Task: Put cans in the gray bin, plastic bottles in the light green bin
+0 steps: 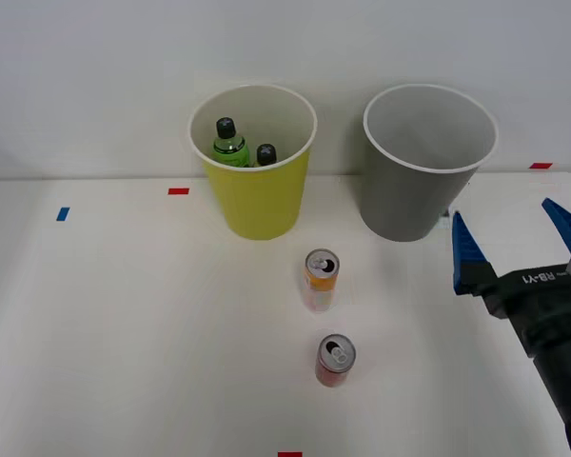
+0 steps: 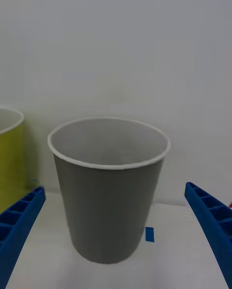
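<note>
Cans stand upright on the white table [image 1: 124, 333], both out in the open: the orange can [image 1: 321, 280] sits in front of the two bins, roughly below the gap between them, and the red can [image 1: 334, 359] stands nearer the robot, just in front of it in line and well apart from either bin. Both bottles are inside the green bin [image 1: 257, 195]: the green bottle [image 1: 228, 143] toward the bin's left side, and a second black cap [image 1: 265, 153] beside it, its label hidden by the rim. The gray bin [image 1: 421, 190] stands to the right of the green one, apart from it. The right gripper [image 1: 519, 228] hangs at the table's right side, near the gray bin, its blue fingers [image 1: 468, 252] spread wide with nothing between them. From the wrist, the gray bin [image 2: 108, 206] stands straight ahead between the spread fingers [image 2: 19, 219].
</note>
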Motion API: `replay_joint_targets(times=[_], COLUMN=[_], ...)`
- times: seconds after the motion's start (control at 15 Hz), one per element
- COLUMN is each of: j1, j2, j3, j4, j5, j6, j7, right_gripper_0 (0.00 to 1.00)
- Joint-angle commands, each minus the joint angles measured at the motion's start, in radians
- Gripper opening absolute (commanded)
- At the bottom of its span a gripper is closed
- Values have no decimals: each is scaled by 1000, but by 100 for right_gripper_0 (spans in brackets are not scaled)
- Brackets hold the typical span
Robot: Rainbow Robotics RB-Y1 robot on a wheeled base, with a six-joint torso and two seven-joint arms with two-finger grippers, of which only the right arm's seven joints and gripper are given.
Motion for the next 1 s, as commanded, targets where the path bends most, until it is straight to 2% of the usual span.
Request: replay_joint_targets(times=[0.07, 0.13, 0.33, 0.47, 0.6, 1.0], j1=[80, 118, 199, 222, 229, 284], j2=[18, 14, 32, 60, 81, 132], j3=[-44, -65, -67, -36, 14, 57], j4=[-20, -20, -18, 14, 137, 158], j5=[1, -4, -18, -30, -29, -2], j6=[-3, -6, -23, -88, -301, -379], j7=[1, -5, -25, -66, -118, -218], right_gripper_0=[100, 100, 100, 100, 100, 100])
